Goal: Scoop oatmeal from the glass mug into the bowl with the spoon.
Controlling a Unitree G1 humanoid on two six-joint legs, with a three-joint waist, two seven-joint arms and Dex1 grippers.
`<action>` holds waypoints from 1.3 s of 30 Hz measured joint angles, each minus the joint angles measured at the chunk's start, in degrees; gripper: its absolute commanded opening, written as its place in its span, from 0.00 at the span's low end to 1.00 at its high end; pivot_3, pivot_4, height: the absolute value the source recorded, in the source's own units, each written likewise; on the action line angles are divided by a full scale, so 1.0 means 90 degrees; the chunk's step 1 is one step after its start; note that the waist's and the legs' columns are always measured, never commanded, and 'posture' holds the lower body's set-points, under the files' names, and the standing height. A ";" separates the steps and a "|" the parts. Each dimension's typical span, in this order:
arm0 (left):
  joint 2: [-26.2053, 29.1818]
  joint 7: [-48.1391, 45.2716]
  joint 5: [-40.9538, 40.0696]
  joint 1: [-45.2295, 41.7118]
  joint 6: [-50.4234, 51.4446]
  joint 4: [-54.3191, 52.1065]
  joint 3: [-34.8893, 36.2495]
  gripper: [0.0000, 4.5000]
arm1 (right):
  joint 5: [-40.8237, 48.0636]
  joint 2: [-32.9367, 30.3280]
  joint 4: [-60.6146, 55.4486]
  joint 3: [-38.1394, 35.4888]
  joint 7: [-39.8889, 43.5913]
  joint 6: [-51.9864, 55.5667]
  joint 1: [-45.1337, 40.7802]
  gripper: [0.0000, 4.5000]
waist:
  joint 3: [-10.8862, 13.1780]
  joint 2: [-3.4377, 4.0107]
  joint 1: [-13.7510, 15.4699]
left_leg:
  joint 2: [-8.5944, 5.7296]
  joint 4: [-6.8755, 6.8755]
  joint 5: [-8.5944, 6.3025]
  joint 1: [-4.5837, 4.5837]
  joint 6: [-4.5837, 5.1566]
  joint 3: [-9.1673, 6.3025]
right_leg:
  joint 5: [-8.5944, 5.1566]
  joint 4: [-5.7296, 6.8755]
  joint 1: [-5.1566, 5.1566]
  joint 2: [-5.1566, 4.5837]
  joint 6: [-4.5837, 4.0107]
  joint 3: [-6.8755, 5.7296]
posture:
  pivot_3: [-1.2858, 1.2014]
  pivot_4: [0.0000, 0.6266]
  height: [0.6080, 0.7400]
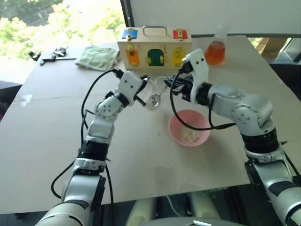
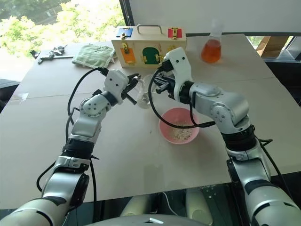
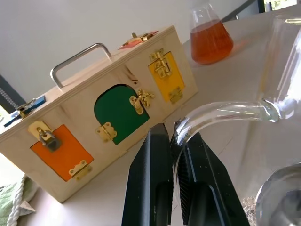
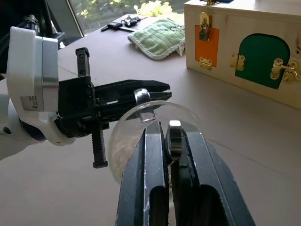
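Observation:
My left gripper [image 1: 142,92] is shut on the curved handle of the glass mug [image 1: 153,97] and holds it tilted above the table, in front of the wooden box. The clear handle [image 3: 221,112] runs between the left fingers [image 3: 153,160]. Some oatmeal [image 4: 123,151] lies inside the mug. Facing the mug's mouth, my right gripper [image 4: 167,127] is shut on the spoon [image 4: 175,137], whose silver handle shows between the fingers; its scoop end shows at the mug. The pink bowl [image 1: 175,128] sits on the table below my right gripper, with oatmeal [image 1: 190,135] in it.
A wooden lock box [image 1: 154,52] with coloured doors stands just behind the mug. A flask of orange liquid [image 1: 216,51] is at the back right. A green cloth [image 1: 98,57] and a black tool [image 1: 51,54] lie at the back left.

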 measured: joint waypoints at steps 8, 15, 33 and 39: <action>0.0084 -0.0204 0.0125 -0.0244 -0.0166 0.0364 -0.0101 0.00 | -0.0072 0.0556 -0.0005 -0.0334 0.0004 0.0337 0.0147 0.00 | 0.0000 0.0000 0.0000 | -0.0001 0.0001 0.0000 0.0000 0.0000 -0.0002 | 0.0000 0.0001 -0.0001 0.0000 0.0000 -0.0001 | 0.52 0.24 1.00; 0.0084 -0.0165 0.0141 -0.0284 -0.0459 0.0671 -0.0093 0.00 | 0.0652 0.1335 0.0180 -0.1831 -0.0902 0.1312 0.0171 0.00 | 0.0000 0.0000 -0.0002 | -0.0002 0.0001 0.0001 -0.0001 -0.0001 -0.0003 | 0.0000 0.0003 -0.0001 0.0000 0.0000 -0.0002 | 0.52 0.24 1.00; -0.0114 0.0411 0.0133 -0.0188 -0.1497 0.1396 0.0044 0.00 | 0.2335 0.1962 0.1078 -0.4238 -0.3006 0.2123 -0.0249 0.00 | 0.0000 0.0001 -0.0024 | -0.0003 0.0001 0.0001 -0.0001 -0.0001 0.0000 | 0.0000 0.0009 -0.0003 0.0000 0.0000 0.0001 | 0.52 0.24 1.00; -0.0154 0.0755 0.0257 -0.0157 -0.1850 0.1588 0.0044 0.00 | 0.3166 0.1966 0.1323 -0.4603 -0.3869 0.2103 -0.0331 0.00 | 0.0000 0.0001 -0.0028 | -0.0002 0.0001 0.0001 0.0000 -0.0001 0.0002 | 0.0000 0.0012 -0.0003 0.0000 0.0000 0.0004 | 0.52 0.24 1.00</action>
